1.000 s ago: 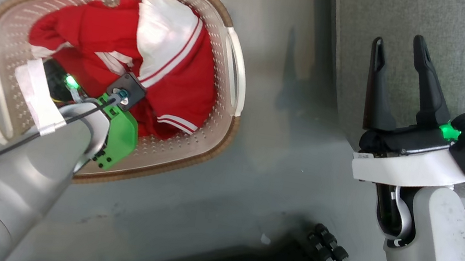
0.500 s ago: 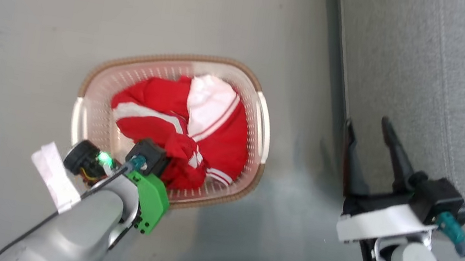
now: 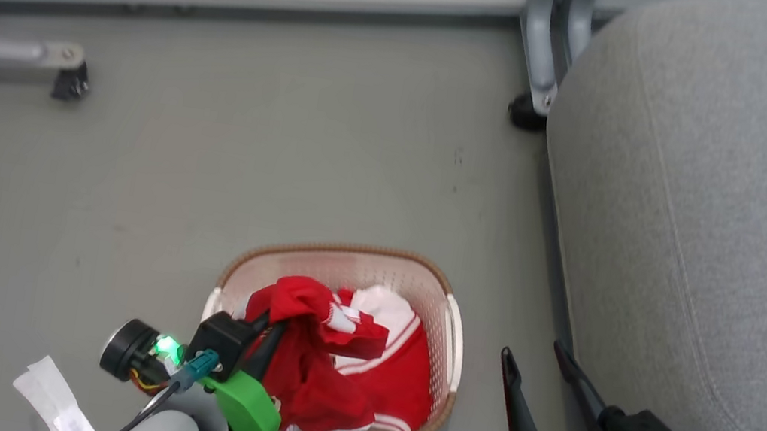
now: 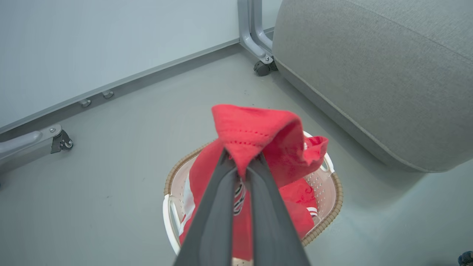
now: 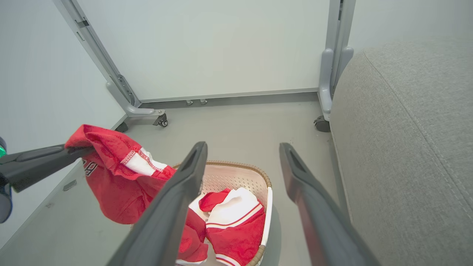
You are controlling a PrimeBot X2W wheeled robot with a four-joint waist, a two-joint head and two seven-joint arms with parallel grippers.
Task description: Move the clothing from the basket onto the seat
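My left gripper [image 3: 263, 325] is shut on a fold of a red garment [image 3: 309, 303] of the clothing. The garment hangs lifted above the basket [image 3: 348, 248], its lower part trailing inside. In the left wrist view the fingertips [image 4: 236, 162] pinch the red fabric [image 4: 255, 129] over the basket [image 4: 332, 207]. A second red piece with a white panel [image 3: 391, 369] lies in the basket. My right gripper [image 3: 532, 350] stands open and empty between basket and seat [image 3: 717, 220]. The right wrist view shows the left gripper [image 5: 74, 151] holding the garment [image 5: 114, 177].
The basket stands on grey floor just left of the seat's edge. Grey metal legs on castors stand at the back right [image 3: 539, 64] and back left [image 3: 35, 53], under a pale wall panel. A white paper tag [image 3: 52, 394] hangs from my left arm.
The head camera has pulled back and tilted up, so the basket looks smaller and lower. My left gripper has raised a red garment out of the pile. The right gripper stays open.
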